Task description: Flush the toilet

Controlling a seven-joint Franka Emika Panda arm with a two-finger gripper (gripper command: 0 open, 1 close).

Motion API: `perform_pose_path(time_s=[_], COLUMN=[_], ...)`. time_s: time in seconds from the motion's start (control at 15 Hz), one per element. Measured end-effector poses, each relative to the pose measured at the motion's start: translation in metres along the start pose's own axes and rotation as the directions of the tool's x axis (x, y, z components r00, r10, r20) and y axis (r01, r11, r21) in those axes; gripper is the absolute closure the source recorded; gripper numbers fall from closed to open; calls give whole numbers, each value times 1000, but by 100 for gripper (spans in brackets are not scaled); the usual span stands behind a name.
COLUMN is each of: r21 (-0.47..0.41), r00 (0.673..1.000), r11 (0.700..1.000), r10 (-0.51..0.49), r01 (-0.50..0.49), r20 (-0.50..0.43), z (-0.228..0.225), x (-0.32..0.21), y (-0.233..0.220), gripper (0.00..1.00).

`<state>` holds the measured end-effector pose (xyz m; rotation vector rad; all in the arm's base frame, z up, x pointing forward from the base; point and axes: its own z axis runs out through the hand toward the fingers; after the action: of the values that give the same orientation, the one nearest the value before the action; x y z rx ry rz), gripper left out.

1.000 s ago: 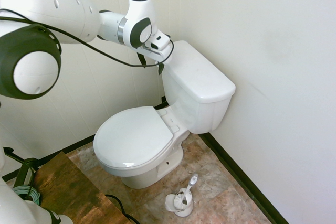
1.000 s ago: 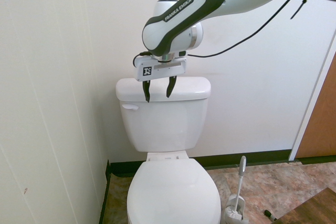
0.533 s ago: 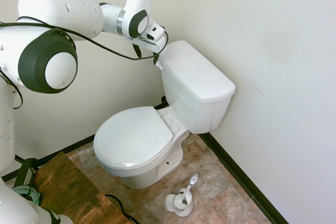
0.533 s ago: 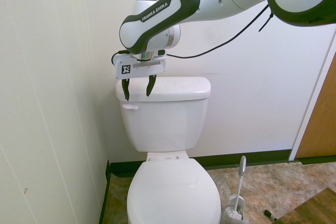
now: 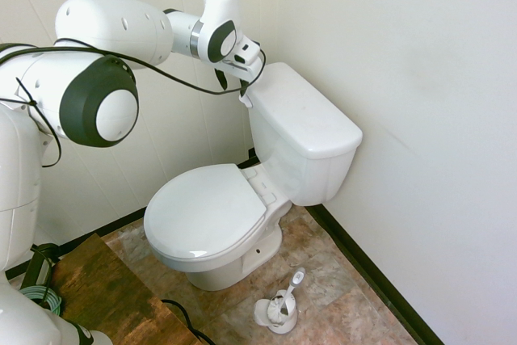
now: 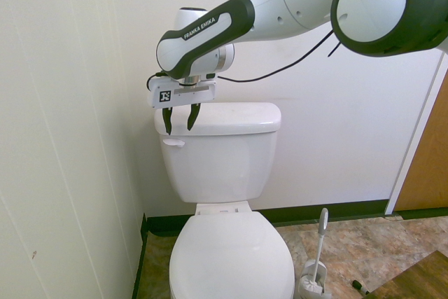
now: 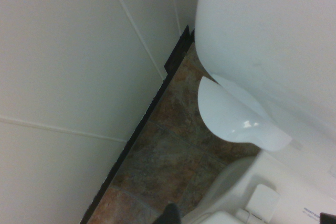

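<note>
Toilet (image 6: pixel 224 173): white two-piece unit standing in a corner against the back wall, seat lid down. Bowl front cut off at the lower edge of the second exterior view. Flush lever (image 6: pixel 172 143): small, white, on the tank front near the side wall; in the first exterior view hidden behind the tank's corner and the gripper. In the wrist view (image 7: pixel 239 116) it shows from above, soft-focused. Gripper (image 6: pixel 179 120): hangs pointing nearly straight down over the tank's lever-side corner, above the lever; fingers apart, nothing between them. Toilet brush (image 5: pixel 279 306): on the floor beside the bowl.
</note>
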<state>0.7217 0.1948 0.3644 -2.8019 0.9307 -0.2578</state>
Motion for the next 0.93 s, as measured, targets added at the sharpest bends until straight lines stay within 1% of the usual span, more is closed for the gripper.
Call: perform_pose_path(time_s=[0.33, 0.6, 0.93], r21=[47, 68, 80], r00=[1000, 1000, 1000], r11=[999, 998, 997], r10=[6, 15, 16], r01=[-6, -14, -14], r20=[-11, -22, -19], z=[14, 27, 36], x=[14, 25, 27], y=[-12, -17, -21], gripper=[100, 100, 100])
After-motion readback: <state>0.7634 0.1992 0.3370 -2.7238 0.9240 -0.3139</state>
